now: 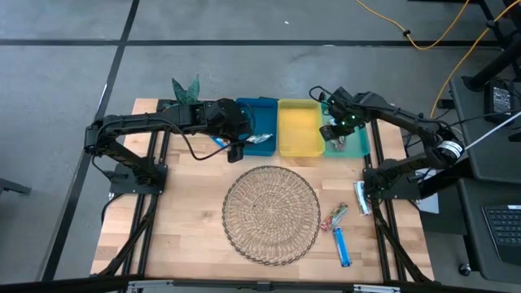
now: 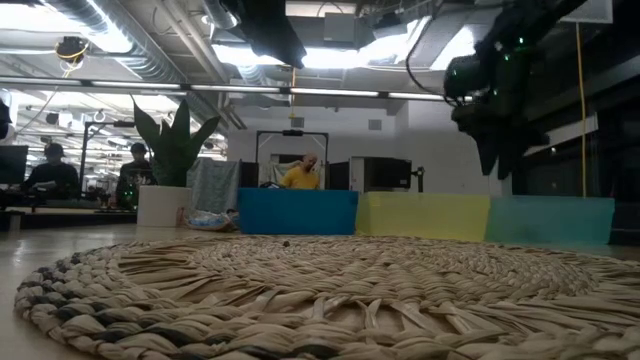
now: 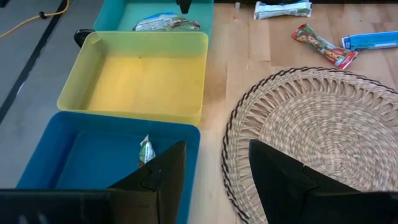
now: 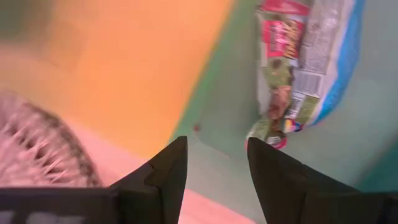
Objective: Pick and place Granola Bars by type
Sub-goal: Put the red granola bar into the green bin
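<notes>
Woven round wicker mat [image 2: 320, 290] fills the foreground of the low view, lying on the wooden desk [image 1: 187, 236] in front of three rectangular plastic trays: blue [image 1: 262, 110], yellow [image 1: 299, 130] and teal [image 1: 358, 146]. Over the teal tray hangs the right tool [image 1: 335, 140], its fingers a narrow gap apart and holding nothing; below it in that tray lie red-green wrapped granola bars [image 4: 280, 68]. The left tool [image 1: 236, 151] hovers at the blue tray's front edge, fingers parted, empty; a crinkly wrapped bar [image 3: 146, 149] lies in the blue tray. To the right of the mat on the desk lie a silver-white bar [image 1: 361, 198], a red-green bar [image 1: 334, 217] and a bright blue bar [image 1: 343, 247].
</notes>
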{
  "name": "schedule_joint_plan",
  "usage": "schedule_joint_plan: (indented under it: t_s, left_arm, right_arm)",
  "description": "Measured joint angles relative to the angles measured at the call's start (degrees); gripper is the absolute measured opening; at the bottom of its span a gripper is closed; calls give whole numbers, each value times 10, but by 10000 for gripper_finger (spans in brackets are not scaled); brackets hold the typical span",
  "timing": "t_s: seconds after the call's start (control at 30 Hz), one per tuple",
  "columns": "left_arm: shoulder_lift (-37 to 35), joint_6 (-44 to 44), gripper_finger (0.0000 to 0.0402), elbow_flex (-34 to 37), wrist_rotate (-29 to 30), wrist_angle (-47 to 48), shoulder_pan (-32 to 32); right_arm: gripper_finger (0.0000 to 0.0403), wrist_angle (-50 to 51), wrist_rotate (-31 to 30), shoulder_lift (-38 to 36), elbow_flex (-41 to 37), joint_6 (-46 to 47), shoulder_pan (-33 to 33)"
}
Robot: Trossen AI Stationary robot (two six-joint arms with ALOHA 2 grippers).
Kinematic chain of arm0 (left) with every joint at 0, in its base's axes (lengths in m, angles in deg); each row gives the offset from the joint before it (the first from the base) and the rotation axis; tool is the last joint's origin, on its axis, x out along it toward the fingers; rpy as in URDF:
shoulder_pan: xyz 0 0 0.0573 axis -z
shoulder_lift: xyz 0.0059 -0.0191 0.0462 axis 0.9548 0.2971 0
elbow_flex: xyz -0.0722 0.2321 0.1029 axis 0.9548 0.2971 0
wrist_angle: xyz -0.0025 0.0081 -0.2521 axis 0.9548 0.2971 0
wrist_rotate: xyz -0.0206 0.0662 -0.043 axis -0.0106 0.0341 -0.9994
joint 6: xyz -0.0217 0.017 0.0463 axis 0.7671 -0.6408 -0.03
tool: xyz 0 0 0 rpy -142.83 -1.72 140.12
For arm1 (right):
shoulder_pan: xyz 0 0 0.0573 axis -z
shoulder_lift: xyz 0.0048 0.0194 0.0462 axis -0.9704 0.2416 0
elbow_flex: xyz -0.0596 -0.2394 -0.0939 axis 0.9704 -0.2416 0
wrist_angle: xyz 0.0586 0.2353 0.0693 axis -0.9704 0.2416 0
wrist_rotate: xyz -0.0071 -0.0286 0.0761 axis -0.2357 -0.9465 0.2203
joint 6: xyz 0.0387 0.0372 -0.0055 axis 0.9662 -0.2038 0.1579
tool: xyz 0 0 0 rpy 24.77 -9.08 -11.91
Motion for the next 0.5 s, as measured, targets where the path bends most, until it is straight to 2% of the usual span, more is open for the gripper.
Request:
schedule_joint_plan:
  t_s: [0.2,0.5]
  left_arm:
    - [0,0,171,0,-3,0,3]
    - [0,0,171,0,-4,0,3]
  right_arm:
    - [170,31,-14,-51,30,15,-61]
    - [170,85,-14,-186,31,98,-188]
